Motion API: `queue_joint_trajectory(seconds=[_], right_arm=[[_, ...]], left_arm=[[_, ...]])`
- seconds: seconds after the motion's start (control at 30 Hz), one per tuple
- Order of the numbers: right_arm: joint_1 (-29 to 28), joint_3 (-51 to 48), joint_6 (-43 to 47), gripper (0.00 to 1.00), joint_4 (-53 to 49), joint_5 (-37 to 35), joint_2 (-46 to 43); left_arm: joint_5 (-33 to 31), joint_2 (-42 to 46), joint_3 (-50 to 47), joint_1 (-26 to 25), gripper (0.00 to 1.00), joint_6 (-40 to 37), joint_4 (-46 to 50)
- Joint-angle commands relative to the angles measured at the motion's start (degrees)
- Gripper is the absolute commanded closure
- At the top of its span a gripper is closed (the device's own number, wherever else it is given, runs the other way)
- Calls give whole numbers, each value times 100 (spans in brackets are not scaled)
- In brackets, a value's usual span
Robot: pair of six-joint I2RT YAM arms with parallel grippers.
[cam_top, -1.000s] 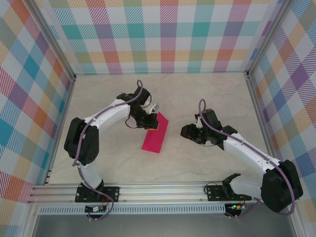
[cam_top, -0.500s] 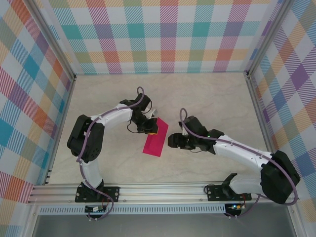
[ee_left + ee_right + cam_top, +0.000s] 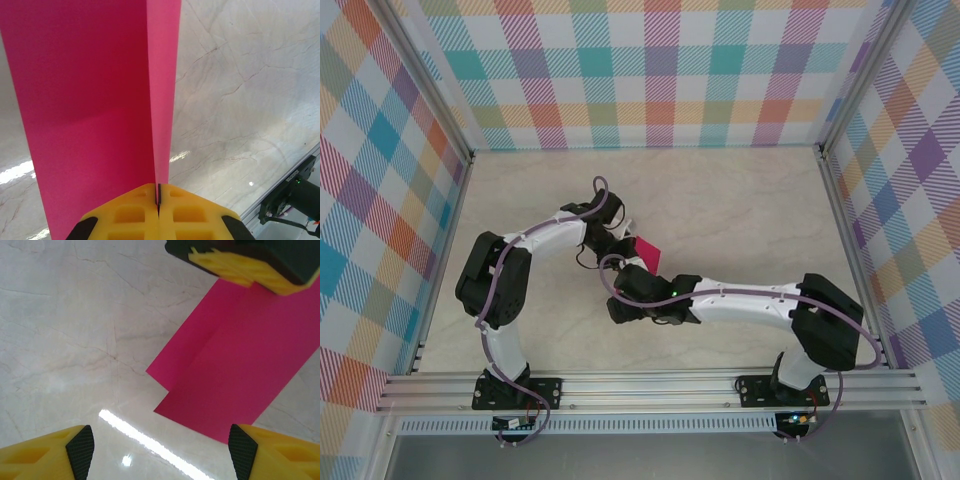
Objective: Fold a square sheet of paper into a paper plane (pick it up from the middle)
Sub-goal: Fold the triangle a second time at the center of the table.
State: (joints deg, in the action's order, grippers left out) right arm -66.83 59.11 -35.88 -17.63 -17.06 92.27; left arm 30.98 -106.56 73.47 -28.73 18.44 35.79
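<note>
Yellow-padded, the right gripper stands with its jaws spread wide and empty over the pale marbled table. Just beyond its fingertips is the free end of the magenta sheet of paper, folded double, and at the far end the left gripper is clenched tight on that fold.

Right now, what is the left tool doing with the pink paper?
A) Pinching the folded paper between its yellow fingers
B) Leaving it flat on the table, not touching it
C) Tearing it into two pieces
A: in the left wrist view, the left tool has its yellow fingers pressed together on the folded pink paper.
</note>
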Motion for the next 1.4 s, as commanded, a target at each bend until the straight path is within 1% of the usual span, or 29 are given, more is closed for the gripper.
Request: queue_joint_trajectory(seconds=[0.0, 0.1, 0.23, 0.43, 0.6, 0.7, 0.93, 1.07, 1.2, 1.27, 1.37], right_arm=[[-62, 236, 109, 27, -240, -686, 253], [-84, 393, 55, 37, -405, -872, 475], [-129, 434, 36, 49, -430, -987, 521], [-174, 487, 98, 54, -503, -1056, 505], [-219, 496, 65, 57, -577, -1114, 502], [-248, 523, 64, 61, -618, -1135, 533], [-313, 462, 6, 68, -659, -1323, 468], [-313, 396, -22, 74, -635, -1332, 393], [-313, 314, -54, 81, -592, -1350, 307], [-313, 286, -84, 85, -577, -1345, 265], [-304, 237, -108, 89, -543, -1354, 210]], left_arm=[[147, -109, -70, 54, 100, -8, 32], [110, -84, -88, 53, 100, -17, 46], [132, -102, -72, 56, 100, -22, 60], [165, -125, -21, 61, 100, -31, 104], [166, -110, 23, 63, 100, -39, 144], [167, -112, 54, 65, 100, -39, 155], [140, -122, 138, 64, 100, -60, 227], [119, -89, 149, 61, 100, -51, 241], [112, -75, 182, 61, 96, -57, 270], [106, -44, 203, 61, 91, -40, 290], [51, 24, 234, 63, 86, -9, 297]])
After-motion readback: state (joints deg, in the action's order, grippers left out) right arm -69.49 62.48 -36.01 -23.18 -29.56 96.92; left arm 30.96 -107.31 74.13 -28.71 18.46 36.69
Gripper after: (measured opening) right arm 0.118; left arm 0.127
